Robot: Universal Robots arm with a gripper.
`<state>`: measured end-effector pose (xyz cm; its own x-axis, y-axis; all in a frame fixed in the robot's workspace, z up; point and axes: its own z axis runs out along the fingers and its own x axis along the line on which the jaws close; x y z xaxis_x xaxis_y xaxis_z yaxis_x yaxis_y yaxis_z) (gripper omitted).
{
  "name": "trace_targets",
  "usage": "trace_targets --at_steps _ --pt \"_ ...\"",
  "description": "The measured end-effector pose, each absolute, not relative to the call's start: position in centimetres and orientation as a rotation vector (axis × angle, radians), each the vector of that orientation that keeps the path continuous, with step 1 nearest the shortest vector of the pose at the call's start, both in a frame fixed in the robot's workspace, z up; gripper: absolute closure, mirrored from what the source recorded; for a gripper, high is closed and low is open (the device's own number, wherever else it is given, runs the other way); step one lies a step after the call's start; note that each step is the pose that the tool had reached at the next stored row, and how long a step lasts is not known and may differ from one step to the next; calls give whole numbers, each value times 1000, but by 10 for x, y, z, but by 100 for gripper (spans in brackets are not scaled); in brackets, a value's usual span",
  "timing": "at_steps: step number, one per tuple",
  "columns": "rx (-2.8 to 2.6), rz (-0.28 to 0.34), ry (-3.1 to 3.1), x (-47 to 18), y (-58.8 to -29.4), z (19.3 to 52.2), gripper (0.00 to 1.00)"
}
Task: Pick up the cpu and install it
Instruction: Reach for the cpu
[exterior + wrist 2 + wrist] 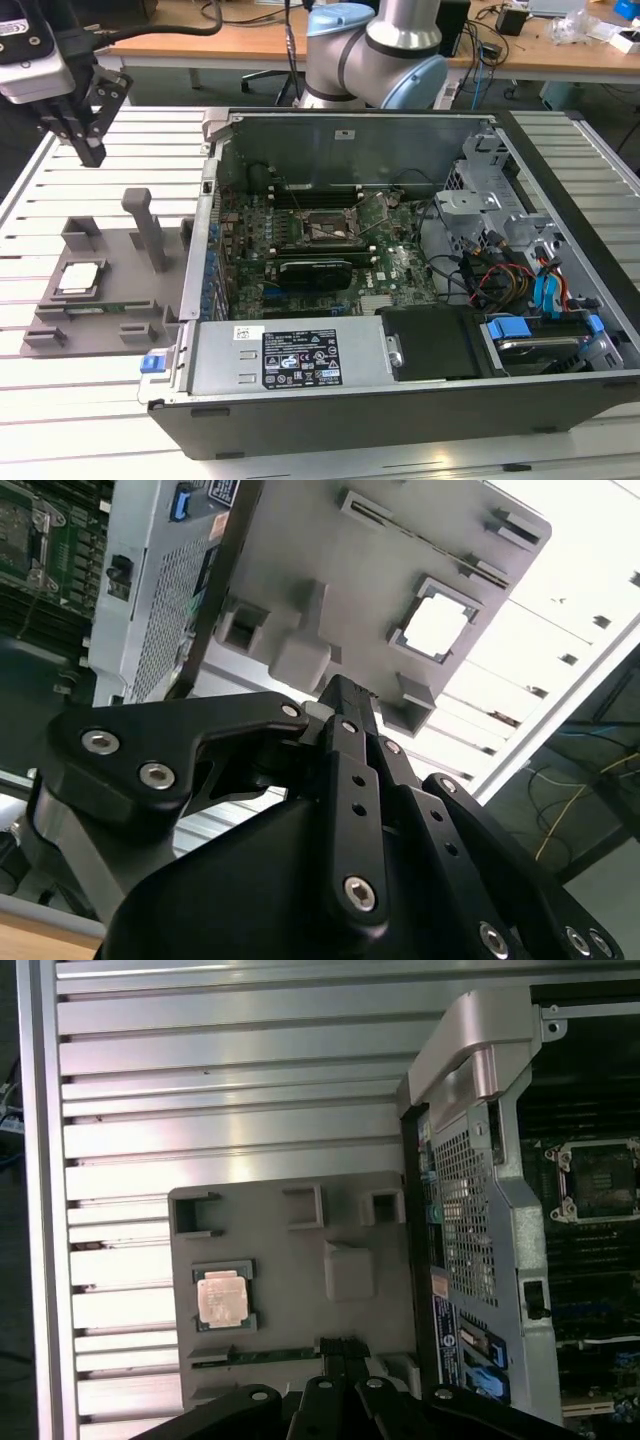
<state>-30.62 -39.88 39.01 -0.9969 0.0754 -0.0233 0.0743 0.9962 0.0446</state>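
The cpu (pixel 80 278) is a small silvery square chip lying flat in a recess of the grey plastic tray (pixel 110 300), on the slatted table at the exterior view's left. It also shows on the tray in both wrist views (pixel 437 625) (pixel 220 1297). My gripper (pixel 92 150) hangs high above the table, over the tray and well clear of the chip. Its black fingers (pixel 345 705) (pixel 342 1348) are pressed together with nothing between them. The open black socket frame (pixel 325 230) (pixel 600 1180) sits on the green motherboard inside the computer case.
The open computer case (pixel 400 400) fills the middle and the exterior view's right, its metal wall (pixel 470 1220) right beside the tray. A tall grey post (pixel 148 225) and smaller blocks rise from the tray. Cables and drive bays (pixel 520 270) crowd the case's right side.
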Motion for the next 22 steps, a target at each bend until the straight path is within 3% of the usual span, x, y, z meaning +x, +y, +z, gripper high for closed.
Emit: trace_targets --at_steps 22 --pt "117 68 3114 -364 -399 388 89"
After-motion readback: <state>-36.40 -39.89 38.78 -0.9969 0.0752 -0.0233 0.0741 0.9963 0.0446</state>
